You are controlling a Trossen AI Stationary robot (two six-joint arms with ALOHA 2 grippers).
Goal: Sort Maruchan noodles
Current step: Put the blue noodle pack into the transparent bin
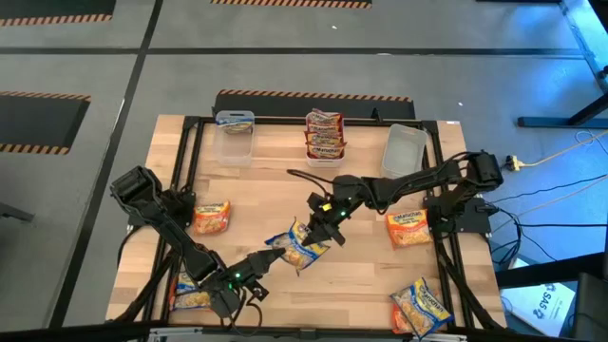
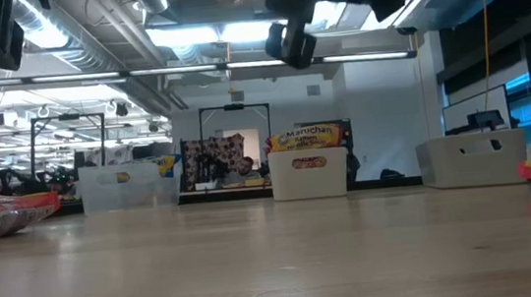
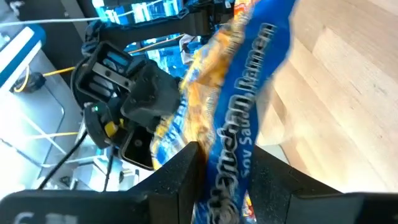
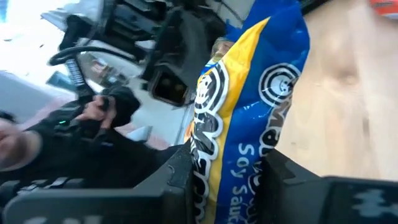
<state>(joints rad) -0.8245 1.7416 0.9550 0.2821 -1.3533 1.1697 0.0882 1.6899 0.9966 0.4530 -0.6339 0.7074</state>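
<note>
While aloft, one blue noodle packet (image 1: 299,244)

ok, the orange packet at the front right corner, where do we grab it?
Likely across its narrow width, from straight above: the orange packet lies mostly under a blue one, so clear that off first, then turn the fingers to its slant. Left gripper and right gripper are both shut on another blue packet.

My wooden table (image 1: 361,285) carries three clear bins (image 1: 404,149) along its far edge, orange packets (image 1: 408,229) scattered nearer than the bins.
</note>
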